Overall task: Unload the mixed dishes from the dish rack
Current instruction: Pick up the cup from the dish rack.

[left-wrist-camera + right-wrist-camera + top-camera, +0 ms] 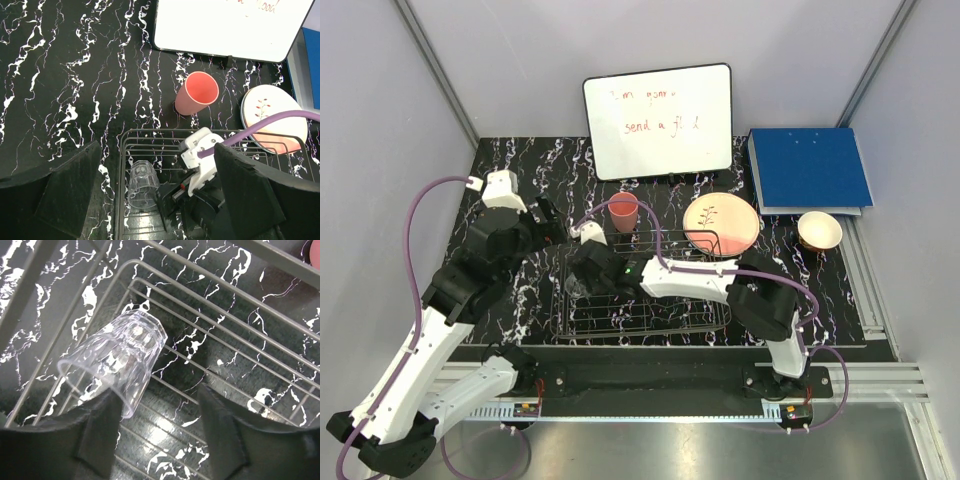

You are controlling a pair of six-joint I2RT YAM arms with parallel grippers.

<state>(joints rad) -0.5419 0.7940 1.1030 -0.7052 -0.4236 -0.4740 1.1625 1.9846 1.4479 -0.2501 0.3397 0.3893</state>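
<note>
The small clear glass (pixel 117 360) lies on its side in the left end of the dish rack (pixel 210 370). My right gripper (pixel 160 435) is open low over the rack, its left finger (pixel 100 430) at the glass's rim; the glass is not between the jaws. From above, the right gripper (pixel 580 280) reaches leftwards into the rack (pixel 650 315). My left gripper (pixel 548 218) is open and empty, above the table left of the rack. The pink cup (pixel 623 212), the pink-banded plate (pixel 721 226) and the cream bowl (pixel 819 231) are on the table. I cannot make out the blue-banded plate.
A whiteboard (pixel 658 120) leans at the back and a blue binder (pixel 808 168) lies at the back right. The left wrist view shows the glass (pixel 142 182), the rack's far rim (pixel 150 132), the cup (pixel 196 93) and the plate (pixel 274 118).
</note>
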